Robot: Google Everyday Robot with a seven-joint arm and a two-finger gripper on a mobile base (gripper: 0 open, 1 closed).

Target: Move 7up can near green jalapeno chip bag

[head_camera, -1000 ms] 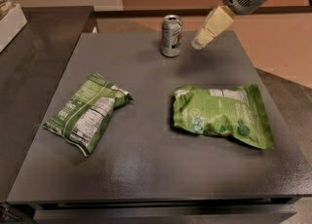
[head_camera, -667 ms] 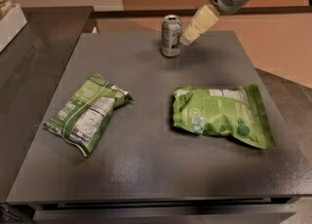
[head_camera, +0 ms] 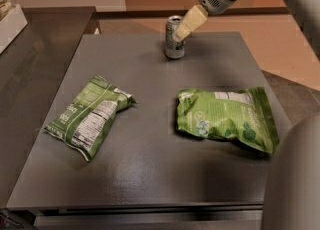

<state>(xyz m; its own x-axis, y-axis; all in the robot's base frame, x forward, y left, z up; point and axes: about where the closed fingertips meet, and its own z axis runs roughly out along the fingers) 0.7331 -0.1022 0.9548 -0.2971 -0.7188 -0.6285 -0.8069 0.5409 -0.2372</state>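
The 7up can (head_camera: 173, 39) stands upright near the far edge of the dark table (head_camera: 150, 164), silver-white with green markings. The green jalapeno chip bag (head_camera: 89, 115) lies at the left middle, olive green with a white nutrition panel and stripes. My gripper (head_camera: 183, 30) comes in from the upper right on a grey arm. Its cream fingers overlap the can's upper right side.
A wider, brighter lime-green bag (head_camera: 227, 118) lies at the right middle of the table. A white box (head_camera: 10, 24) sits on the counter at the far left. A grey part of the robot (head_camera: 295, 179) fills the bottom right corner.
My gripper has moved left and slightly down, from right of the can to against its upper right side. The can and both bags have not moved.
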